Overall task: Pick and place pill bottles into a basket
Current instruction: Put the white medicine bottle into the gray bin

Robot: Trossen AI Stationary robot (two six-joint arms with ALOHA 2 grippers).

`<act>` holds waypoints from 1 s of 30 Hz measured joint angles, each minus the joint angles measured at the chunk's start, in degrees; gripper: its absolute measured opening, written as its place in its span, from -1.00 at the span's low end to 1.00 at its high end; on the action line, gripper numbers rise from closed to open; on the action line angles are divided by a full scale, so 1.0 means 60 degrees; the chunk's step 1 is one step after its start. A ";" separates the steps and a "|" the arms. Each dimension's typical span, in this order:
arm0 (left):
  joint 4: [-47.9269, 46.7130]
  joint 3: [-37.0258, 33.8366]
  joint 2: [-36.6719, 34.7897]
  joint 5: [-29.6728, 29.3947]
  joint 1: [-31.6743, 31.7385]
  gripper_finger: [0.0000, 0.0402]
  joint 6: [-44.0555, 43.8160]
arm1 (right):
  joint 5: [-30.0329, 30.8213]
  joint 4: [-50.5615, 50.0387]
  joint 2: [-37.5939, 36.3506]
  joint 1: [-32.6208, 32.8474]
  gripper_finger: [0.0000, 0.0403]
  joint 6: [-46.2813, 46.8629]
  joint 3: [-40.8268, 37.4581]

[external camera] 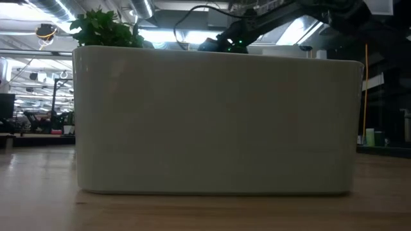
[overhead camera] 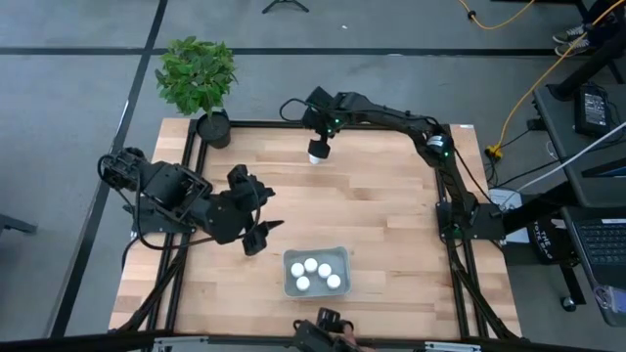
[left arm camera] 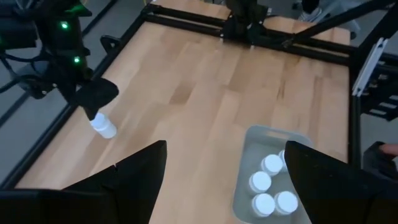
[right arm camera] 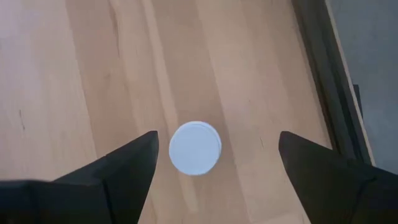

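The pale grey-blue basket (overhead camera: 290, 286) stands near the table's near edge and holds several white pill bottles (overhead camera: 310, 265), caps up; they also show in the left wrist view (left arm camera: 266, 165). One more bottle (overhead camera: 316, 154) stands upright on the wood near the far edge. My right gripper (right arm camera: 217, 143) is open right above it, pointing down. Its fingers (right arm camera: 134, 158) stand on either side of the cap (right arm camera: 194, 148) without touching. My left gripper (overhead camera: 259, 217) is open and empty, left of the basket. In the low view the basket's wall (external camera: 212, 122) fills the middle of the picture.
A black pot with a green plant (overhead camera: 199, 78) stands at the table's far left corner. A black frame (overhead camera: 391, 129) runs round the table's edges. Bare wood lies between the lone bottle and the basket.
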 joint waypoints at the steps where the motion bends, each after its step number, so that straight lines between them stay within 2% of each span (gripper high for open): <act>1: -0.0074 0.0000 0.0000 -0.0035 -0.0005 0.58 0.0003 | 0.0004 0.0012 0.0030 0.0000 0.66 0.0063 0.0000; 14: -0.0405 0.0000 0.0000 -0.0105 0.0003 0.58 0.0079 | 0.0064 -0.0126 0.0040 0.0416 0.66 0.0304 0.0011; 16: -0.0405 0.0000 0.0000 -0.0105 0.0003 0.58 0.0077 | 0.0311 -0.0073 0.0042 0.0481 0.66 0.0272 0.0011; 30: -0.0401 -0.0004 0.0000 -0.0098 -0.0048 0.58 -0.0023 | 0.0529 -0.0145 0.0342 0.0379 0.66 0.0474 0.0015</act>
